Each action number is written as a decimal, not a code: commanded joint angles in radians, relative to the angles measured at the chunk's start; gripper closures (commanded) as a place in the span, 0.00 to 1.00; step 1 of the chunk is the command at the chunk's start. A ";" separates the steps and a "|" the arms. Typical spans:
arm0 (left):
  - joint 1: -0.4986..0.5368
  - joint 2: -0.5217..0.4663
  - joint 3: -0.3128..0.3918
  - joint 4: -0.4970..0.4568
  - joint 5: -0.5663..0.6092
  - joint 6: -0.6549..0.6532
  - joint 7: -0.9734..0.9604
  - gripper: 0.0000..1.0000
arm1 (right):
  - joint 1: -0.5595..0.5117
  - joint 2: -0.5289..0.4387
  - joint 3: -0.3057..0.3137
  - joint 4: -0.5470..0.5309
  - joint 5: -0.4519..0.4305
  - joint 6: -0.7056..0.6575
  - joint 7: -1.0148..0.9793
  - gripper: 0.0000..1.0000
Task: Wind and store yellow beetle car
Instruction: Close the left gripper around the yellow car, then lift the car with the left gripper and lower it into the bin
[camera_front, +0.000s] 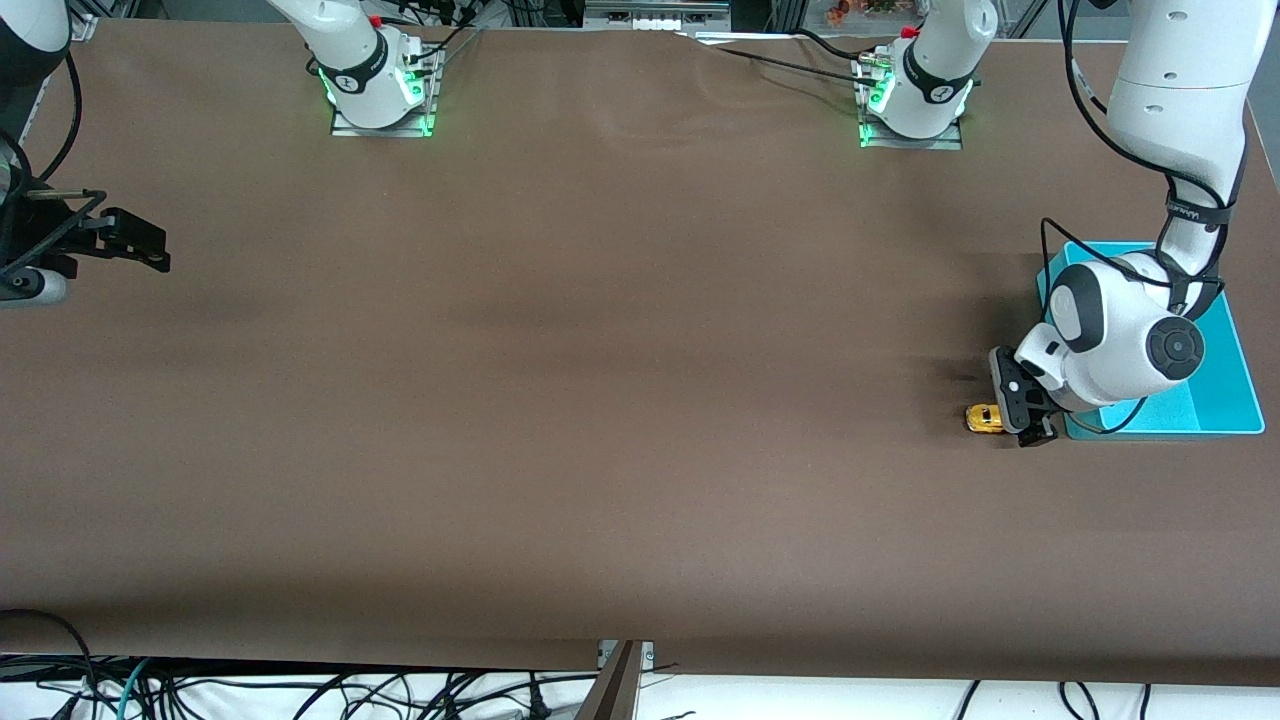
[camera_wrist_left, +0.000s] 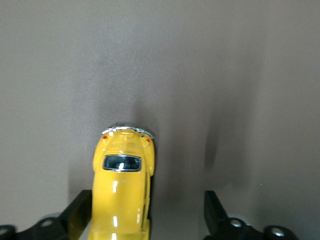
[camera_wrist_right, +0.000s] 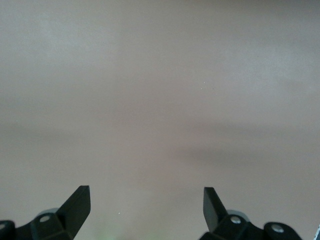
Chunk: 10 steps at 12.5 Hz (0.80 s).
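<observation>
In the right part of the frame, the yellow beetle car (camera_front: 984, 418) sits on the brown table (camera_front: 600, 400), just beside the turquoise bin (camera_front: 1225, 400). Left gripper (camera_front: 1032, 428) straddles it, jaws spread, one finger (camera_wrist_left: 80, 212) touching its side. Right gripper (camera_front: 135, 240) waits, jaws spread, at upper left.

Left gripper (camera_wrist_left: 148, 212): jaws spread, low over the tabletop (camera_front: 600, 400). The yellow beetle car (camera_wrist_left: 122, 187) sits between the jaws, tight against one finger; a bare gap remains between the car and the other finger. Ahead of the jaws, open tabletop.
Obstacle beside the jaws: turquoise bin (camera_front: 1235, 385), its wall close by toward the left arm's end of the tabletop.
Right gripper (camera_wrist_right: 147, 205): waiting at the right arm's end, jaws spread, bare tabletop between and ahead of them.
</observation>
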 joint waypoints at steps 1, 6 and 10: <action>-0.024 0.014 0.030 0.024 -0.053 -0.007 0.034 0.80 | -0.001 -0.009 0.002 -0.007 -0.004 0.000 0.009 0.00; -0.018 -0.053 0.039 0.023 -0.056 -0.078 0.022 1.00 | -0.003 -0.009 0.002 -0.007 -0.003 0.000 0.009 0.00; -0.012 -0.188 0.039 0.023 -0.051 -0.239 -0.038 1.00 | -0.003 -0.009 0.002 -0.007 -0.003 0.002 0.009 0.00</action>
